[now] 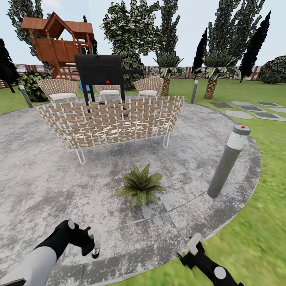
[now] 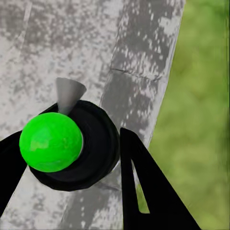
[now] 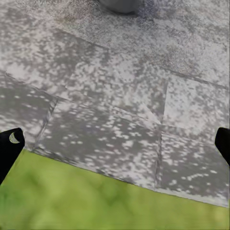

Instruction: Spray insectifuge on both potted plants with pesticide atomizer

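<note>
One potted plant (image 1: 140, 186), a low rosette of pointed green leaves, sits on the round grey patio (image 1: 39, 190) in front of me. The pesticide atomizer (image 1: 95, 243) is held low at the near left, with my left gripper (image 1: 88, 239) shut on it. In the left wrist view the atomizer (image 2: 50, 141) shows a bright green ball top, a black cap and a grey cone nozzle, between the black fingers (image 2: 139, 182) of the left gripper (image 2: 67, 153). My right gripper (image 1: 194, 245) hangs open over the patio's edge, its fingertips far apart in the right wrist view (image 3: 117, 143).
A wicker sofa (image 1: 111, 121) stands behind the plant, with wicker chairs (image 1: 59, 89) and a black grill (image 1: 99, 71) beyond. A grey bollard light (image 1: 228, 161) rises at the right. Lawn (image 1: 258, 222), stepping stones (image 1: 246, 111), palms and a wooden playhouse (image 1: 59, 39) lie around.
</note>
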### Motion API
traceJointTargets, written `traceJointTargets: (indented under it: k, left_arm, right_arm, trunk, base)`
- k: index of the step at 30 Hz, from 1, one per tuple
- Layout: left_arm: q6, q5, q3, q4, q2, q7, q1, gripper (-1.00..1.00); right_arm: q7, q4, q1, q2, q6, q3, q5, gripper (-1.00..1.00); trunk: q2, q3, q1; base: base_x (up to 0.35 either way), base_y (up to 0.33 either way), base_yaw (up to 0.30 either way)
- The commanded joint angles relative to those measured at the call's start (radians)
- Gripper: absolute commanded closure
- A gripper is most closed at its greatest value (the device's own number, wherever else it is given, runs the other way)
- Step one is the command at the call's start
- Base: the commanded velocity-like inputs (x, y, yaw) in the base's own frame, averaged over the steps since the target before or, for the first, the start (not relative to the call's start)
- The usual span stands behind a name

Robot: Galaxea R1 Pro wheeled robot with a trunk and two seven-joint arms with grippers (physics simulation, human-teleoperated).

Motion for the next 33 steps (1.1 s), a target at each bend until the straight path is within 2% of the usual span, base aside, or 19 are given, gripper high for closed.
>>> traceJointTargets:
  k: [1,4,6,9,14,17,23,26,28,29,30,32,33]
  left_arm:
    - [-0.029,-0.01,0.008,0.015,-0.002,-0.005,-0.001,1.0]
    - [-0.046,0.007,-0.009,0.032,-0.019,0.012,0.017,1.0]
    - [-0.057,0.003,-0.02,0.044,-0.03,0.023,0.028,1.0]
    - [-0.04,0.005,-0.004,0.053,-0.015,0.006,0.046,1.0]
    - [-0.012,0.019,0.022,0.065,-0.012,0.034,0.064,1.0]
    - [-0.024,0.037,0.03,0.067,-0.029,0.051,0.064,1.0]
    - [-0.057,0.076,0.019,0.05,-0.063,0.084,0.063,1.0]
    - [-0.074,0.081,0.003,0.051,-0.08,0.101,0.061,1.0]
    - [-0.085,0.08,-0.008,0.052,-0.08,0.112,0.062,1.0]
    - [-0.202,0.08,-0.062,0.052,-0.078,0.176,0.062,1.0]
    - [-0.208,0.08,-0.077,0.052,-0.075,0.175,0.062,1.0]
    - [-0.211,0.079,-0.107,0.052,-0.073,0.175,0.062,1.0]
    - [-0.212,0.078,-0.137,0.053,-0.071,0.175,0.062,1.0]
  right_arm:
    - [0.048,-0.026,-0.002,0.001,-0.005,-0.008,0.028,-1.0]
    - [0.064,-0.043,-0.008,0.018,-0.011,0.009,0.043,-1.0]
    - [0.075,-0.054,-0.008,0.03,-0.011,0.021,0.039,-1.0]
    - [0.071,-0.071,-0.008,0.047,-0.013,0.038,0.03,-1.0]
    - [0.047,-0.071,-0.008,0.075,-0.013,0.066,0.029,-1.0]
    - [0.046,-0.071,-0.008,0.092,-0.013,0.077,0.031,-1.0]
    - [0.047,-0.072,-0.009,0.125,-0.013,0.111,0.033,-1.0]
    - [0.048,-0.077,-0.01,0.125,-0.011,0.128,0.032,-1.0]
    - [0.056,-0.081,-0.011,0.127,-0.01,0.139,0.032,-1.0]
    - [0.107,-0.084,-0.011,0.127,-0.01,0.316,0.031,-1.0]
    - [0.18,-0.096,-0.012,0.128,-0.009,0.319,0.031,-1.0]
    - [0.274,-0.123,-0.012,0.128,-0.008,0.32,0.03,-1.0]
    - [0.317,-0.14,-0.013,0.128,-0.007,0.321,0.028,-1.0]
  trunk:
    - [0.0,-0.001,0.0]
    - [0.0,-0.001,0.0]
    - [0.0,-0.001,0.0]
    - [0.0,-0.001,0.0]
    - [0.0,-0.001,0.0]
    - [0.0,-0.001,0.0]
    - [0.0,-0.001,0.0]
    - [0.0,-0.001,0.0]
    - [0.0,-0.001,0.0]
    - [0.0,-0.001,0.0]
    - [0.0,-0.001,0.0]
    - [0.0,-0.001,0.0]
    - [0.0,-0.001,0.0]
  base:
    - [0.0,0.0,0.0]
    - [0.0,0.0,0.0]
    - [0.0,0.0,0.0]
    - [0.0,0.0,0.0]
    - [0.0,0.0,0.0]
    - [0.0,0.0,0.0]
    - [0.0,0.0,0.0]
    - [0.0,0.0,0.0]
    - [0.0,0.0,0.0]
    - [0.0,0.0,0.0]
    - [0.0,0.0,0.0]
    - [0.0,0.0,0.0]
    - [0.0,0.0,0.0]
